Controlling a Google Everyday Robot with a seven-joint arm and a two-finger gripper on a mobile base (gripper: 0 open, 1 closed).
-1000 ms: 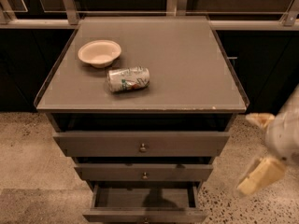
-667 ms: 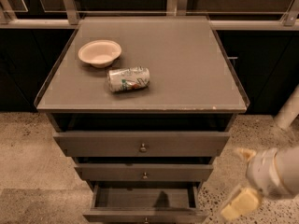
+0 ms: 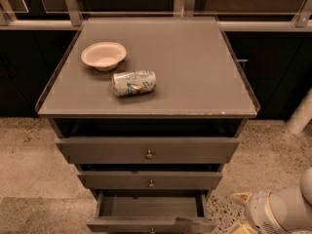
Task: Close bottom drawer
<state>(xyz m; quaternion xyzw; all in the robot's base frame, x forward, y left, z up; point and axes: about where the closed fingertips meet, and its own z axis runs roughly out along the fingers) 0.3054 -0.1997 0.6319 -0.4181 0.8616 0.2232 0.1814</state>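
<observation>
The bottom drawer (image 3: 146,225) of the grey-brown cabinet is pulled out at the bottom edge of the camera view. Its empty inside (image 3: 148,206) shows, and its small round knob is cut off by the frame edge. My gripper (image 3: 241,213) is low at the bottom right, just right of the drawer's front corner and not touching it. Its two cream fingertips (image 3: 242,197) stand apart with nothing between them. The white wrist (image 3: 280,213) lies behind them.
The middle drawer (image 3: 151,180) and the top drawer (image 3: 146,150) stick out slightly above. On the cabinet top (image 3: 195,72) are a cream bowl (image 3: 103,55) and a can lying on its side (image 3: 134,82). A white arm segment (image 3: 300,113) is at the right, over speckled floor.
My gripper has moved down and to the left, from beside the top drawers to floor level next to the bottom drawer. The drawers, bowl and can have not moved.
</observation>
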